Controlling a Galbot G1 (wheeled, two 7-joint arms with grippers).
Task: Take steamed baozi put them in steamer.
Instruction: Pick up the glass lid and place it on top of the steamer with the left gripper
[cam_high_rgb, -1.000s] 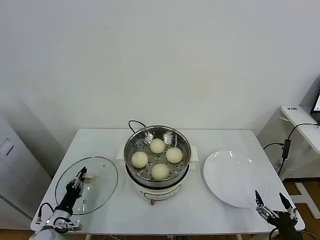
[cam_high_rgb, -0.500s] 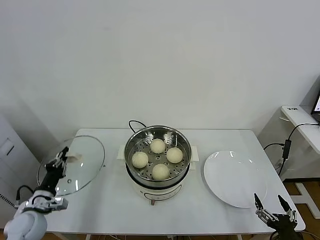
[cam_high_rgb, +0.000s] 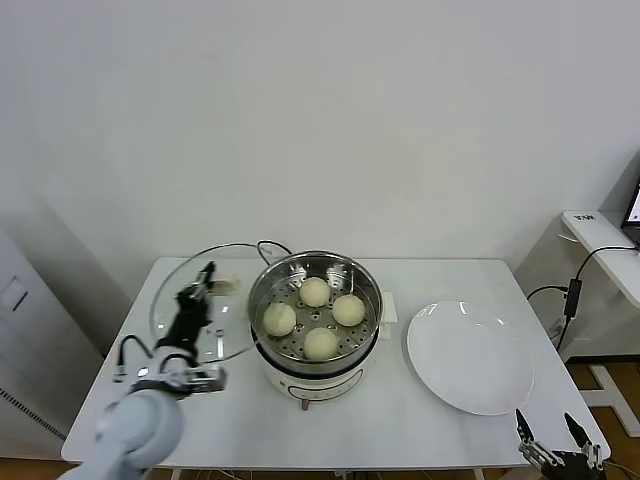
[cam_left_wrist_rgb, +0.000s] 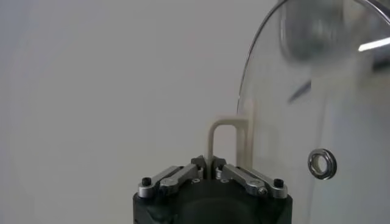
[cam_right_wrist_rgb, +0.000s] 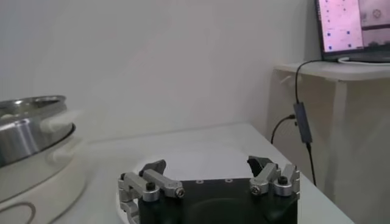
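Observation:
Several steamed baozi (cam_high_rgb: 314, 291) lie on the perforated tray of the steamer (cam_high_rgb: 312, 372), a shiny steel pot on a white base at the table's middle. My left gripper (cam_high_rgb: 205, 283) is shut on the cream handle (cam_left_wrist_rgb: 222, 131) of a round glass lid (cam_high_rgb: 190, 310). It holds the lid tilted in the air just left of the steamer's rim. The lid's glass (cam_left_wrist_rgb: 317, 109) fills one side of the left wrist view beside my left gripper (cam_left_wrist_rgb: 209, 170). My right gripper (cam_high_rgb: 553, 445) hangs open and empty above the table near its front right corner, also seen as my right gripper (cam_right_wrist_rgb: 210, 167).
A flat white plate (cam_high_rgb: 470, 360) lies bare to the right of the steamer. A black cord (cam_high_rgb: 270, 245) loops behind the pot. The white table (cam_high_rgb: 420, 430) carries everything. A side desk (cam_high_rgb: 600, 250) with cables and a laptop (cam_right_wrist_rgb: 353, 27) stands at far right.
My left gripper has lifted the glass lid off the table's left side and carried it up and right, close to the steamer. The right gripper has sunk a little lower.

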